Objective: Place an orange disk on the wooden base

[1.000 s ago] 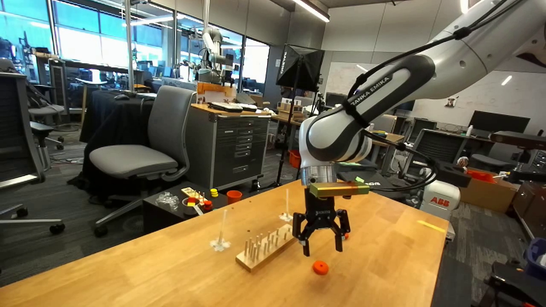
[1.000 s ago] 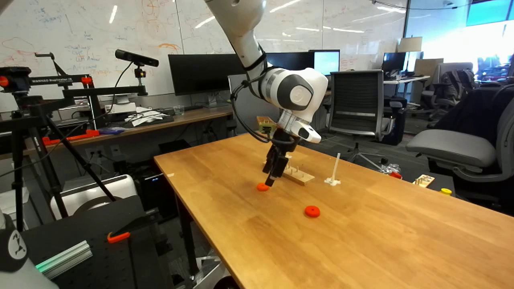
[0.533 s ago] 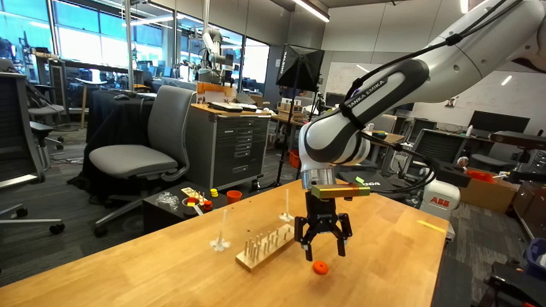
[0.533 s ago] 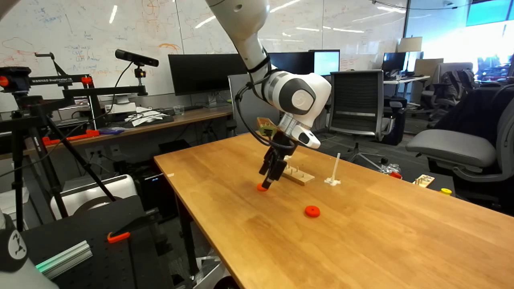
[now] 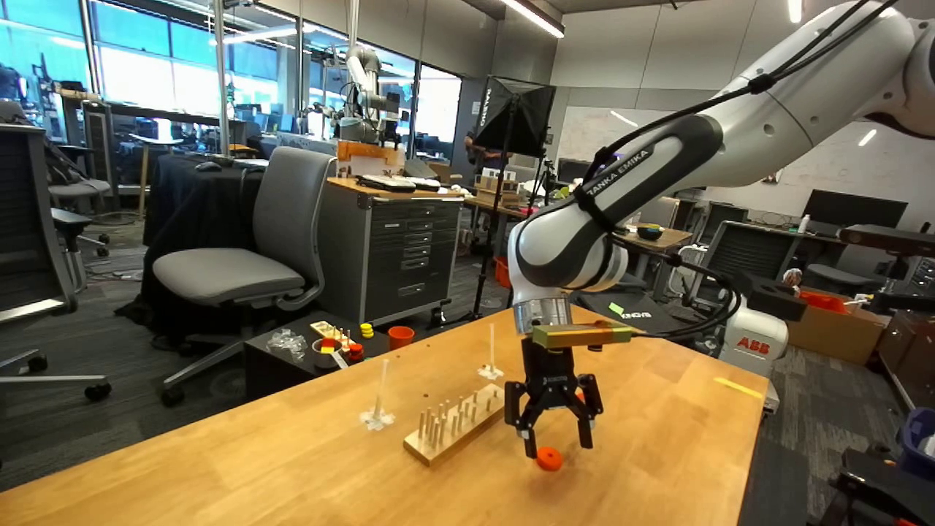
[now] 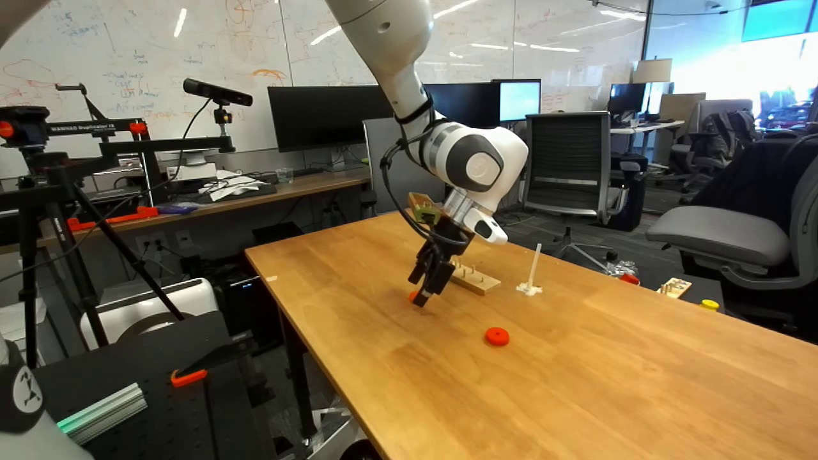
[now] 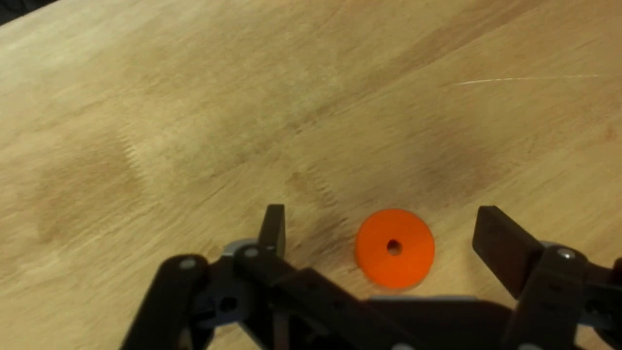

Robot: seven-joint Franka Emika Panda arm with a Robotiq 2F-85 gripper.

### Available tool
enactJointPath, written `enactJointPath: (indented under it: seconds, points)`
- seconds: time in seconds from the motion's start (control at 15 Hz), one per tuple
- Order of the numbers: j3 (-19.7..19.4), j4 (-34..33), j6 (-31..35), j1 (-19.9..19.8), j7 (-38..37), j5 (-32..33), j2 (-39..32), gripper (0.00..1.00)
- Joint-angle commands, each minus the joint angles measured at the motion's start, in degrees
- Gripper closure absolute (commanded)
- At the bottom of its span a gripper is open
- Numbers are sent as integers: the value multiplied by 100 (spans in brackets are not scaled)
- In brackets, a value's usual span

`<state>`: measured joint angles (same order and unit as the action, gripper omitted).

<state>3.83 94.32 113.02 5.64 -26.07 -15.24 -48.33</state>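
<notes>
One orange disk (image 5: 549, 459) lies flat on the table. It also shows in an exterior view (image 6: 413, 296), partly hidden by a finger, and in the wrist view (image 7: 394, 267). My gripper (image 5: 559, 449) is open and empty, pointing down low over this disk. In the wrist view, the disk lies between the fingers (image 7: 380, 214), apart from both. The second orange disk (image 6: 497, 337) lies farther off on the table; the gripper partly hides it in an exterior view (image 5: 581, 395). The wooden base (image 5: 437, 454), with several upright pegs, stands beside the gripper, partly hidden in an exterior view (image 6: 484, 285).
Two thin white sticks (image 5: 380, 394) (image 5: 491, 351) stand upright on the wooden tabletop (image 5: 292, 467) behind the wooden base. A low black side table (image 5: 274, 376) beyond the edge holds cups, yellow rings and another peg board (image 5: 330, 332). Yellow tape (image 5: 739, 387) marks the tabletop.
My gripper has come down toward the orange disk, its fingers staying open. The disks and the wooden base have not moved. A person has appeared in the background of an exterior view.
</notes>
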Motion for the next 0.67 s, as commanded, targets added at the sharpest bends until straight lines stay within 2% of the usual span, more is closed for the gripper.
enactJointPath:
  seconds: [0.0,0.6]
  points:
    - [33,-267,-105,-54,242,-240,-156,0]
    - [34,-361,-159,-76,383,-415,-224,0]
